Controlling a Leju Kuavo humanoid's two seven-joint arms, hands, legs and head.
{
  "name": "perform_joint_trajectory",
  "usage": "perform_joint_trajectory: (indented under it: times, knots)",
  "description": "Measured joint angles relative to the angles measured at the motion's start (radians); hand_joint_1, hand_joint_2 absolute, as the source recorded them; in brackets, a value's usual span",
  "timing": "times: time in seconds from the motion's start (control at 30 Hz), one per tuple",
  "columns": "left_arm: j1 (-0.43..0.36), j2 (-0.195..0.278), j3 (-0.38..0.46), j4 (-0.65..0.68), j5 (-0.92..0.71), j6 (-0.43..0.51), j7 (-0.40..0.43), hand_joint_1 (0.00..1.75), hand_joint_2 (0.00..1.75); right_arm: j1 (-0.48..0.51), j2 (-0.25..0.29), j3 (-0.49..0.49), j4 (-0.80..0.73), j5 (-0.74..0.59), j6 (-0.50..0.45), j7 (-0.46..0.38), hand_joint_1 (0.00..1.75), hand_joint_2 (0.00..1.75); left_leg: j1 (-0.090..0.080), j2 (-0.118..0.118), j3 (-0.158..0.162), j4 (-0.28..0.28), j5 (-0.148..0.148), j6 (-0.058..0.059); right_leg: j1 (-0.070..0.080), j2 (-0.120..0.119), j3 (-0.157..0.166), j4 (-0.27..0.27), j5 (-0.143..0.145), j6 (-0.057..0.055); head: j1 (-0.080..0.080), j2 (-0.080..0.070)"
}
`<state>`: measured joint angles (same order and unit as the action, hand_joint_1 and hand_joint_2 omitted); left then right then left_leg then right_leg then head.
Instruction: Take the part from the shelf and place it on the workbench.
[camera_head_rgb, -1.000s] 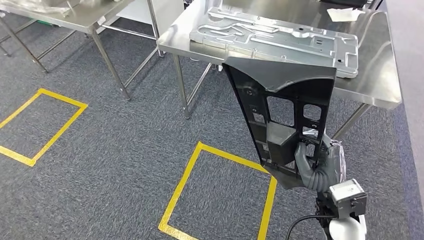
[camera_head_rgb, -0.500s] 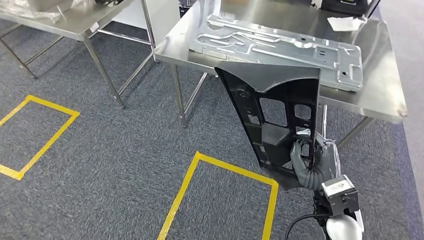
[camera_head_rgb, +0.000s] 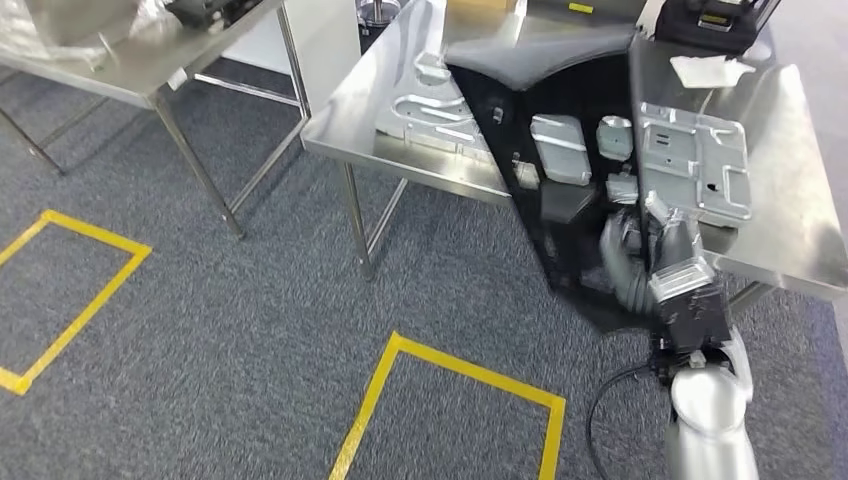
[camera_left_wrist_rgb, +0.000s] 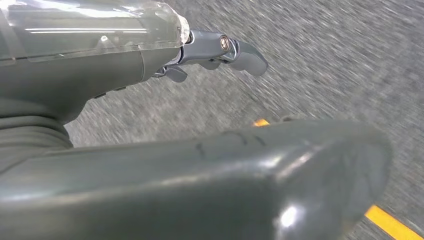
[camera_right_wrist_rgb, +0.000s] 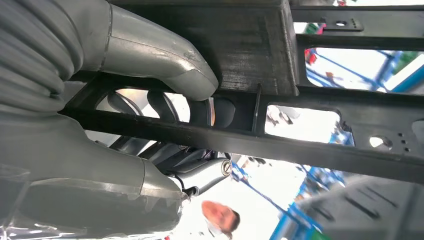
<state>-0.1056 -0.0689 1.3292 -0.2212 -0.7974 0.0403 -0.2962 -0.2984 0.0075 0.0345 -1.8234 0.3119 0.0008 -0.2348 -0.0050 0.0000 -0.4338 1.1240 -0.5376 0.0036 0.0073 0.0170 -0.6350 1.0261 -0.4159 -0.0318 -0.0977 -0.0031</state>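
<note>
Black plastic part (camera_head_rgb: 575, 150), a long frame-like panel with rectangular cut-outs and a curved top edge, held upright and slightly tilted, its upper portion over the steel workbench (camera_head_rgb: 790, 230) and its pointed lower end hanging below the bench's front edge.

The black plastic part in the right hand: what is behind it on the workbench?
Behind the black plastic part lies a stamped metal plate on the workbench. Its middle is covered, apart from what shows through the part's openings.
</note>
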Motion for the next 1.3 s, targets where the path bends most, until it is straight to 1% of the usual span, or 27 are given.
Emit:
perform_joint_trajectory:
  times: [0.03, 0.07, 0.13, 0.2, 0.23, 0.27, 0.33, 0.37, 0.4, 0.43, 0.47, 0.5, 0.57, 0.6, 0.63, 0.7, 0.73, 0.77, 0.87, 0.9, 0.97, 1.03, 1.07, 1.13, 1.2, 1.23, 1.3]
  knots:
    - [-0.003, 0.001, -0.001, 0.0, 0.0, -0.001, 0.0, 0.0, 0.0, -0.026, -0.002, 0.0, 0.005, -0.002, 0.002, 0.007, 1.75, 1.75, 0.001, -0.001, -0.044, 0.072, 0.014, -0.004, -0.004, 0.0, 0.025, -0.008, -0.012, -0.003, 0.0, 0.0]
    - [-0.003, 0.001, -0.002, 0.0, -0.001, -0.002, 0.0, 0.0, 0.0, -0.044, -0.004, -0.001, 0.01, -0.004, 0.003, 0.01, 1.75, 1.75, 0.004, -0.002, -0.092, 0.134, 0.008, -0.009, -0.006, -0.002, 0.047, -0.015, -0.027, -0.004, -0.001, 0.0]
    - [0.002, 0.002, -0.003, 0.0, -0.001, -0.002, 0.0, 0.0, 0.0, -0.061, -0.006, -0.001, 0.019, -0.005, 0.004, 0.013, 1.75, 1.75, 0.011, -0.002, -0.182, 0.192, -0.074, -0.02, -0.012, 0.0, 0.086, -0.019, -0.058, -0.002, -0.001, 0.0]
    - [0.009, 0.003, -0.004, 0.0, 0.0, -0.003, 0.0, 0.0, 0.0, -0.068, -0.007, -0.001, 0.027, 0.0, 0.004, 0.014, 1.75, 1.75, 0.018, -0.001, -0.243, 0.164, -0.163, -0.032, -0.02, 0.003, 0.128, -0.02, -0.094, 0.005, -0.001, 0.0]
    - [0.012, 0.003, -0.004, 0.0, 0.0, -0.003, 0.001, 0.0, 0.0, -0.076, -0.008, -0.001, 0.032, 0.006, 0.003, 0.019, 1.75, 1.75, 0.022, 0.0, -0.261, 0.125, -0.163, -0.037, -0.025, 0.005, 0.151, -0.02, -0.113, 0.01, -0.001, 0.0]
    - [0.015, 0.003, -0.004, 0.0, 0.0, -0.004, 0.002, 0.0, 0.0, -0.089, -0.01, 0.0, 0.037, 0.013, 0.002, 0.028, 1.75, 1.75, 0.026, 0.002, -0.273, 0.071, -0.108, -0.041, -0.028, 0.006, 0.17, -0.021, -0.132, 0.016, -0.001, 0.0]
    - [0.022, 0.004, -0.004, 0.0, -0.001, -0.007, 0.007, 0.0, 0.0, -0.131, -0.017, 0.003, 0.049, 0.028, 0.001, 0.06, 1.75, 1.75, 0.029, 0.011, -0.284, -0.03, 0.072, -0.042, -0.03, 0.01, 0.205, -0.019, -0.171, 0.029, 0.0, 0.0]
    - [0.024, 0.004, -0.005, 0.0, -0.001, -0.008, 0.01, 0.0, 0.0, -0.158, -0.024, 0.005, 0.054, 0.036, 0.002, 0.078, 1.75, 1.75, 0.028, 0.014, -0.281, -0.058, 0.14, -0.039, -0.028, 0.013, 0.224, -0.023, -0.186, 0.037, 0.0, 0.0]
    - [0.023, 0.005, -0.005, 0.0, -0.001, -0.009, 0.012, 0.0, 0.0, -0.188, -0.032, 0.007, 0.06, 0.043, 0.002, 0.094, 1.75, 1.75, 0.027, 0.015, -0.275, -0.069, 0.166, -0.031, -0.026, 0.015, 0.238, -0.02, -0.19, 0.046, 0.0, 0.0]
    - [0.021, 0.005, -0.005, 0.0, -0.001, -0.01, 0.013, 0.0, 0.0, -0.218, -0.043, 0.01, 0.065, 0.048, 0.002, 0.106, 1.75, 1.75, 0.026, 0.013, -0.262, -0.068, 0.163, -0.022, -0.026, 0.016, 0.241, -0.006, -0.182, 0.054, 0.0, 0.0]
    - [0.018, 0.006, -0.005, 0.0, -0.001, -0.011, 0.013, 0.0, 0.0, -0.248, -0.054, 0.014, 0.07, 0.051, 0.003, 0.116, 1.75, 1.75, 0.027, 0.01, -0.248, -0.072, 0.156, -0.012, -0.027, 0.013, 0.229, 0.03, -0.16, 0.06, 0.0, 0.0]
    - [0.015, 0.006, -0.005, 0.0, 0.0, -0.012, 0.012, 0.0, 0.0, -0.276, -0.068, 0.018, 0.077, 0.05, 0.005, 0.12, 1.75, 1.75, 0.028, 0.008, -0.232, -0.078, 0.148, -0.003, -0.028, 0.008, 0.196, 0.09, -0.131, 0.064, 0.0, 0.0]
    - [0.013, 0.006, -0.005, 0.0, 0.005, -0.013, 0.007, 0.0, 0.0, -0.32, -0.094, 0.027, 0.099, 0.038, 0.011, 0.12, 1.75, 1.75, 0.028, 0.003, -0.194, -0.09, 0.128, 0.009, -0.03, -0.003, 0.098, 0.22, -0.115, 0.068, 0.0, 0.0]
    - [0.013, 0.006, -0.005, 0.0, 0.008, -0.014, 0.004, 0.0, 0.0, -0.333, -0.106, 0.032, 0.111, 0.027, 0.013, 0.117, 1.75, 1.75, 0.028, 0.001, -0.172, -0.097, 0.117, 0.012, -0.03, -0.006, 0.05, 0.264, -0.142, 0.069, 0.0, 0.0]
    - [0.014, 0.006, -0.005, 0.0, 0.011, -0.015, 0.0, 0.0, 0.0, -0.34, -0.116, 0.037, 0.123, 0.016, 0.015, 0.115, 1.75, 1.75, 0.028, -0.001, -0.149, -0.104, 0.105, 0.013, -0.029, -0.007, 0.01, 0.283, -0.189, 0.07, 0.0, 0.0]
    - [0.016, 0.006, -0.004, 0.0, 0.019, -0.019, -0.009, 0.0, 0.0, -0.348, -0.132, 0.047, 0.142, -0.006, 0.016, 0.112, 1.75, 1.75, 0.027, -0.003, -0.099, -0.117, 0.078, 0.013, -0.028, -0.01, -0.045, 0.259, -0.277, 0.067, 0.0, 0.0]
    - [0.016, 0.006, -0.004, 0.0, 0.024, -0.02, -0.014, 0.0, 0.0, -0.352, -0.137, 0.052, 0.151, -0.014, 0.017, 0.11, 1.75, 1.75, 0.025, -0.003, -0.074, -0.121, 0.061, 0.012, -0.026, -0.013, -0.063, 0.221, -0.284, 0.062, 0.0, 0.0]
    - [0.017, 0.006, -0.003, 0.0, 0.028, -0.021, -0.017, 0.0, 0.0, -0.357, -0.141, 0.059, 0.161, -0.019, 0.018, 0.11, 1.75, 1.75, 0.024, 0.0, -0.051, -0.124, 0.043, 0.011, -0.021, -0.023, -0.074, 0.166, -0.242, 0.052, 0.0, 0.0]
    - [0.022, 0.001, 0.003, 0.0, 0.036, -0.02, -0.021, 0.0, 0.0, -0.373, -0.148, 0.081, 0.195, -0.019, 0.022, 0.114, 1.75, 1.75, 0.013, 0.015, 0.007, -0.122, -0.016, 0.001, 0.002, -0.067, -0.088, 0.026, 0.024, 0.02, 0.001, 0.0]
    - [0.023, 0.0, 0.006, 0.0, 0.038, -0.018, -0.021, 0.0, 0.0, -0.378, -0.148, 0.088, 0.203, -0.016, 0.023, 0.116, 1.75, 1.75, 0.009, 0.022, 0.021, -0.118, -0.028, -0.004, 0.005, -0.068, -0.087, 0.015, 0.069, 0.014, 0.001, 0.0]
    - [0.019, 0.0, 0.01, 0.0, 0.042, -0.016, -0.022, 0.0, 0.0, -0.391, -0.149, 0.102, 0.212, -0.009, 0.024, 0.12, 1.75, 1.75, 0.007, 0.035, 0.029, -0.099, -0.034, -0.016, 0.001, -0.045, -0.074, 0.016, 0.072, 0.007, 0.001, 0.0]
    - [0.013, 0.0, 0.013, 0.0, 0.043, -0.015, -0.022, 0.0, 0.0, -0.404, -0.149, 0.114, 0.219, -0.005, 0.024, 0.122, 1.75, 1.75, 0.01, 0.027, 0.0, -0.031, -0.028, -0.026, -0.005, -0.024, -0.058, 0.007, 0.061, -0.005, 0.001, 0.0]
    - [0.011, -0.001, 0.014, 0.0, 0.043, -0.015, -0.022, 0.0, 0.0, -0.408, -0.149, 0.121, 0.222, -0.005, 0.024, 0.123, 1.75, 1.75, 0.013, 0.019, -0.032, 0.021, -0.04, -0.029, -0.006, -0.014, -0.05, 0.004, 0.057, -0.009, 0.001, 0.0]
    - [0.012, -0.001, 0.015, 0.0, 0.044, -0.014, -0.022, 0.0, 0.0, -0.411, -0.149, 0.134, 0.231, 0.0, 0.023, 0.128, 1.75, 1.75, 0.015, 0.01, -0.112, 0.123, -0.1, -0.036, -0.007, 0.01, -0.039, 0.002, 0.045, -0.015, 0.001, 0.0]
    - [0.015, -0.001, 0.016, 0.0, 0.043, -0.014, -0.022, 0.0, 0.0, -0.406, -0.149, 0.144, 0.239, 0.006, 0.023, 0.134, 1.75, 1.75, 0.016, 0.008, -0.172, 0.154, -0.141, -0.038, -0.007, 0.036, -0.027, 0.002, 0.032, -0.014, 0.001, 0.0]
    - [0.015, -0.001, 0.016, 0.0, 0.043, -0.015, -0.022, 0.0, 0.0, -0.404, -0.149, 0.147, 0.243, 0.008, 0.022, 0.137, 1.75, 1.75, 0.016, 0.006, -0.183, 0.127, -0.123, -0.037, -0.007, 0.048, -0.02, 0.002, 0.026, -0.012, 0.001, 0.0]
    - [0.016, 0.0, 0.016, 0.0, 0.04, -0.016, -0.022, 0.0, 0.0, -0.399, -0.149, 0.152, 0.249, 0.011, 0.02, 0.141, 1.75, 1.75, 0.016, -0.021, -0.181, 0.01, -0.009, -0.029, -0.007, 0.072, -0.007, 0.002, 0.016, -0.008, 0.001, 0.0]
